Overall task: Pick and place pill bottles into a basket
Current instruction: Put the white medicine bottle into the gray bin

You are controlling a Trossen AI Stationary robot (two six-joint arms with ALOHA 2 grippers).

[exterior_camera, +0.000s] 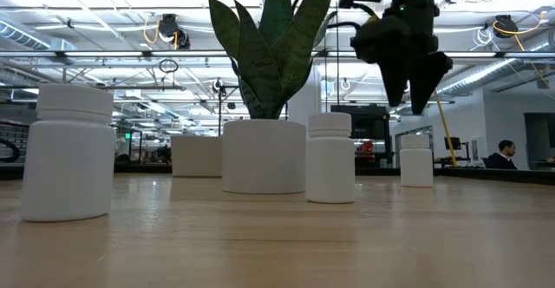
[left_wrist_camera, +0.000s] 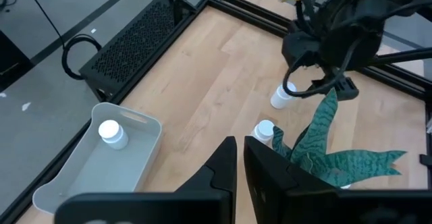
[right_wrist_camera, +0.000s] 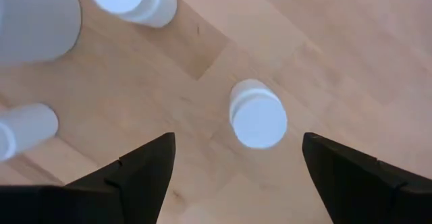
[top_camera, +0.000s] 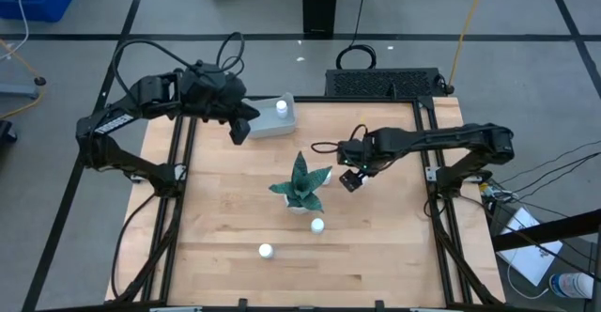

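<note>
My right gripper [top_camera: 350, 180] hangs open over the table, right of the plant, pointing down. A white pill bottle [right_wrist_camera: 256, 119] stands upright under it. The fingers sit above the cap, one to each side, and touch nothing; in the low view the gripper [exterior_camera: 408, 101] is clear of this bottle [exterior_camera: 416, 166]. My left gripper [top_camera: 241, 132] is shut and empty in the air beside the basket [top_camera: 268, 124], which holds one bottle [top_camera: 281, 106]. Other bottles stand near the pot [top_camera: 317, 225], toward the near edge [top_camera: 266, 251], and by the plant's leaves [left_wrist_camera: 264, 131].
A snake plant in a white pot [top_camera: 300, 188] stands mid-table, close to my right gripper's left side. A black perforated box [top_camera: 383, 82] lies beyond the far edge. Black frame rails [top_camera: 434, 162] run along both sides. Bare wood lies to the right and near.
</note>
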